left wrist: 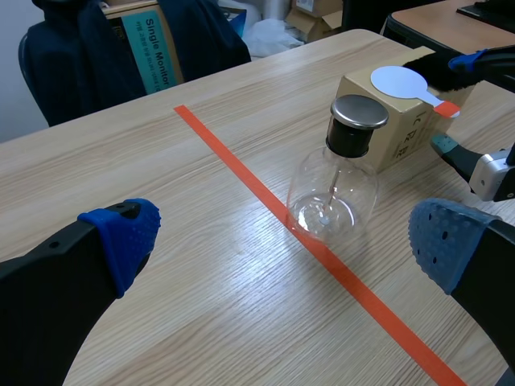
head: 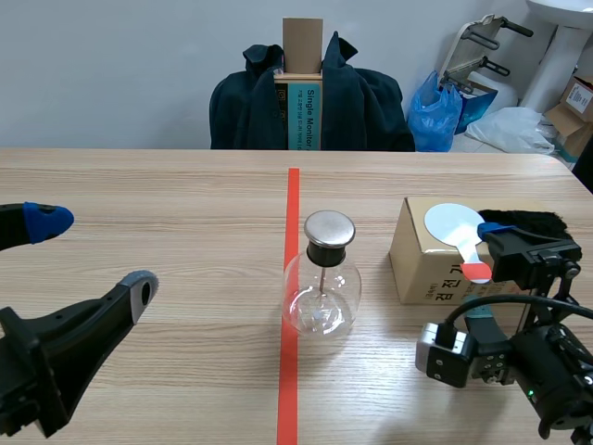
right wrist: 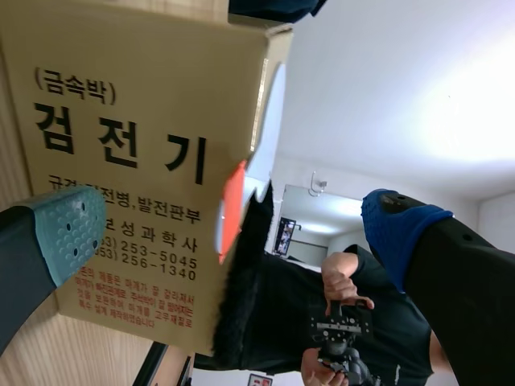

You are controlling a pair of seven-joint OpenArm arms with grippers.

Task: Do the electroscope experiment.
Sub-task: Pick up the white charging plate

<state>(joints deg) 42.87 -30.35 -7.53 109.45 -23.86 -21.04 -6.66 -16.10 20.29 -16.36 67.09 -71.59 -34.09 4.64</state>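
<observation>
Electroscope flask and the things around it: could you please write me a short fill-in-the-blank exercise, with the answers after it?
1. The electroscope flask, made of clear ____, stands on the orange-red tape line.
2. The white round paddle lies on ____ of the cardboard box.
3. The fur piece on the box is ____ in colour.
4. The left tool and the right tool are both ____, holding nothing.
Answers: glass; top; black; open.
</observation>
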